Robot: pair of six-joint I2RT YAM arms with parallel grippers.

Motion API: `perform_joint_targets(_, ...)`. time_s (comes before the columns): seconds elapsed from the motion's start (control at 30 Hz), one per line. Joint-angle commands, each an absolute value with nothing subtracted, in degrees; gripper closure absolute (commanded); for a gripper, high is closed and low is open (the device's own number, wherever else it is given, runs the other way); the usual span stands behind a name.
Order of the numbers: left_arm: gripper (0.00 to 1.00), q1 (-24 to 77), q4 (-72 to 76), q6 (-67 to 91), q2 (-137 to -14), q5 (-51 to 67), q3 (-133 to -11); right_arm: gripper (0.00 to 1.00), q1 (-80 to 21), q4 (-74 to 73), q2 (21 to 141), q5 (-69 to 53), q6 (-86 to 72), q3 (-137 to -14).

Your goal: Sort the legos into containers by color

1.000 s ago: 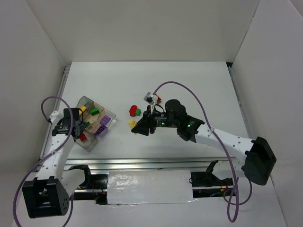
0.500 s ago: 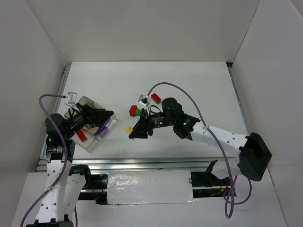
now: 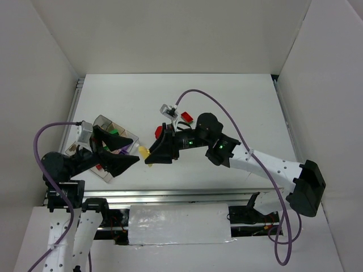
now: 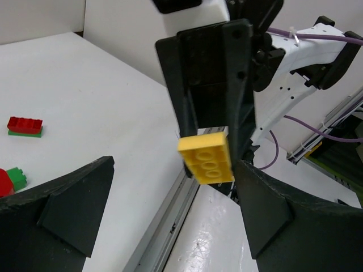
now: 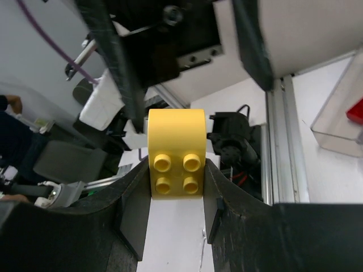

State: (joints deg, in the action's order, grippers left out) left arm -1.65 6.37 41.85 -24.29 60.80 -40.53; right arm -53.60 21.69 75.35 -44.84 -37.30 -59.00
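Note:
My right gripper (image 3: 148, 155) is shut on a yellow lego (image 3: 144, 152) with a rounded end and holds it above the table, just right of the clear tray (image 3: 104, 120). In the right wrist view the lego (image 5: 174, 160) sits between my fingers (image 5: 133, 204). My left gripper (image 3: 136, 149) is open and empty, raised over the tray and facing the lego, which is still just beyond its fingertips. The left wrist view shows the lego (image 4: 207, 158) in front of my open left gripper (image 4: 174, 165). The tray holds a green lego (image 3: 115, 132) and a red one (image 3: 99, 167).
A red rounded lego (image 3: 159, 131) and a red brick (image 3: 185, 117) lie on the table behind the right gripper. The left wrist view shows a red-on-green brick (image 4: 24, 126). The metal rail (image 3: 170, 195) runs along the near table edge.
My right gripper has carried the yellow lego left toward the tray. My left arm has lifted and swung its open gripper to the right, so that it faces the lego.

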Motion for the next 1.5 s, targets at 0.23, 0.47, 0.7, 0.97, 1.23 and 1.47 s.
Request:
perform_joint_targets(0.23, 0.02, -1.5, 10.4, 44.1, -23.9, 62.8, -40.3, 1.0, -58.6, 24.3, 78.1, -39.7, -34.3, -65.1)
perform_joint_targets(0.47, 0.13, -1.5, 17.1, 50.8, -22.9, 64.0, -40.6, 1.0, -58.7, 26.2, 78.3, -36.4, -33.1, -64.0)
perform_joint_targets(0.7, 0.14, -1.5, 10.9, 46.1, -23.0, 63.6, -42.7, 1.0, -58.6, 28.4, 75.8, -35.2, -32.3, -61.3)
perform_joint_targets(0.97, 0.07, -1.6, 9.2, 44.4, -23.0, 65.0, -43.6, 1.0, -55.5, 26.6, 69.4, -30.1, -30.6, -55.6)
perform_joint_targets(1.23, 0.03, -1.5, 19.1, 53.0, -22.4, 65.7, -41.2, 1.0, -54.4, 31.0, 73.7, -36.4, -33.3, -57.0)
perform_joint_targets(1.47, 0.05, -1.5, 12.6, 48.4, -23.9, 62.8, -43.2, 1.0, -56.5, 33.0, 75.1, -37.7, -33.0, -59.1)
